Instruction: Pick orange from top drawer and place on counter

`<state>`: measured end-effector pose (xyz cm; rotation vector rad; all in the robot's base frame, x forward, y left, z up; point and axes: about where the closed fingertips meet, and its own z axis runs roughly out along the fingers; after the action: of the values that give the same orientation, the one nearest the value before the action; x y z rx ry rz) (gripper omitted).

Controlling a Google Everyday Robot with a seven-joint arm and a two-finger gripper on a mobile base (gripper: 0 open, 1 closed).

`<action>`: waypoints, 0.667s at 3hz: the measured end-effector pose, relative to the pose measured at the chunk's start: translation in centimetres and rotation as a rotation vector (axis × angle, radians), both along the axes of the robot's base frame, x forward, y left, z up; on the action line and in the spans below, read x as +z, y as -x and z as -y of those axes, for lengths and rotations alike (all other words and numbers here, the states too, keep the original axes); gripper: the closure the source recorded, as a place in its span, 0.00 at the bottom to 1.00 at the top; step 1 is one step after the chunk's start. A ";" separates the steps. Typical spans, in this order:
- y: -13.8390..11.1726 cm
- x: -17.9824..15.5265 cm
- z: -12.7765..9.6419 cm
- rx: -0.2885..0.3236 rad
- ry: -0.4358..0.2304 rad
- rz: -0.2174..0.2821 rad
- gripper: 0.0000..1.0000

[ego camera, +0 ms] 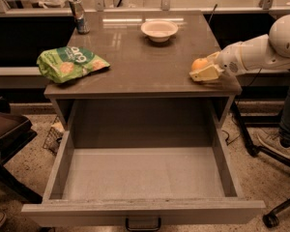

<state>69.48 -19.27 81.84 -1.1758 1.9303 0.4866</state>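
The orange [198, 63] is at the right front corner of the counter [145, 64], by the yellowish fingers of my gripper [201, 70]. The gripper reaches in from the right on a white arm and is opening at the orange, low over the counter surface. I cannot tell whether the orange touches the top. The top drawer [145, 175] is pulled wide open below the counter, and its inside is bare. Its dark handle [142, 224] shows at the bottom edge.
On the counter are a green snack bag [70, 62] at front left, a white bowl [159, 29] at the back middle and a can [79, 14] at back left. A dark chair [5, 129] stands left; a person's shoe [275, 144] and a chair wheel [270, 219] are right.
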 end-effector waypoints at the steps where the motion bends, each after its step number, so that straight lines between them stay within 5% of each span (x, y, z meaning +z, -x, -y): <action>1: 0.0 0.1 0.0 0.000 0.000 0.000 0.29; 2: 0.0 0.2 0.0 0.000 0.000 0.000 0.05</action>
<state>69.48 -19.26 82.04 -1.1759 1.9303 0.4868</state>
